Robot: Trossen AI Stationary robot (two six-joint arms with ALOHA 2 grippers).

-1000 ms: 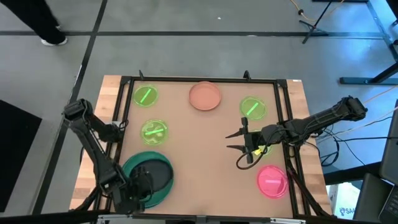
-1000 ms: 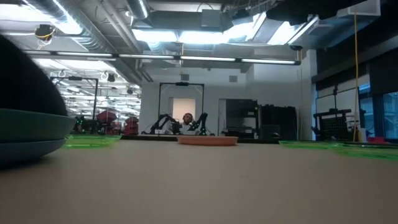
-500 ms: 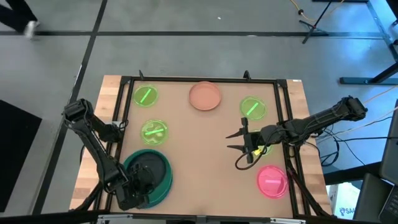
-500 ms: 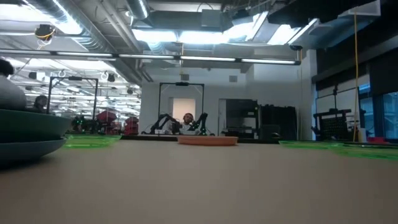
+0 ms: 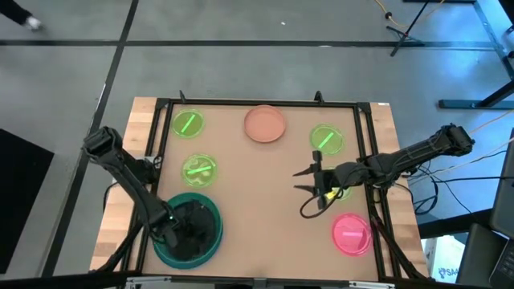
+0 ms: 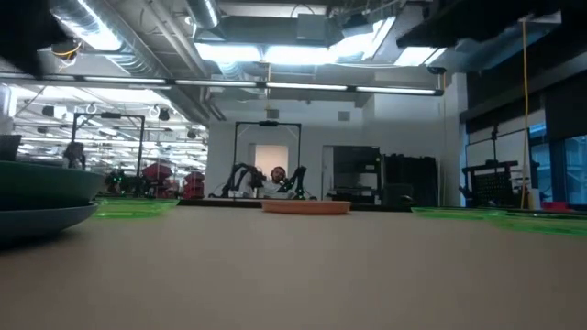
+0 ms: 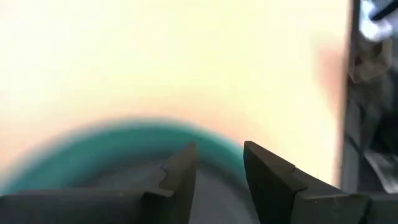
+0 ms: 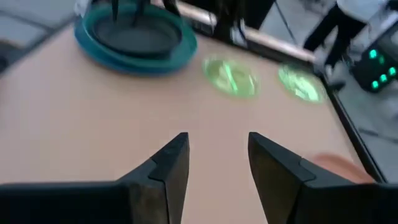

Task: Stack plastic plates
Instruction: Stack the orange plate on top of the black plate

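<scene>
The left end effector (image 5: 190, 233), fingers slightly parted and empty, is held over the black plate (image 5: 195, 223) nested in the teal plate (image 5: 210, 246) at the worktop's (image 5: 257, 185) front-left corner. The right end effector (image 5: 307, 191) is held open and empty near the right edge.

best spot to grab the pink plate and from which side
Probably by its rim. The pink plate lies flat on the table, shallow and thin, so only the raised edge gives the fingers something to pinch. It sits near the right side, just in front of the open right gripper; coming down from above onto the rim edge nearest that gripper looks shortest.
</scene>
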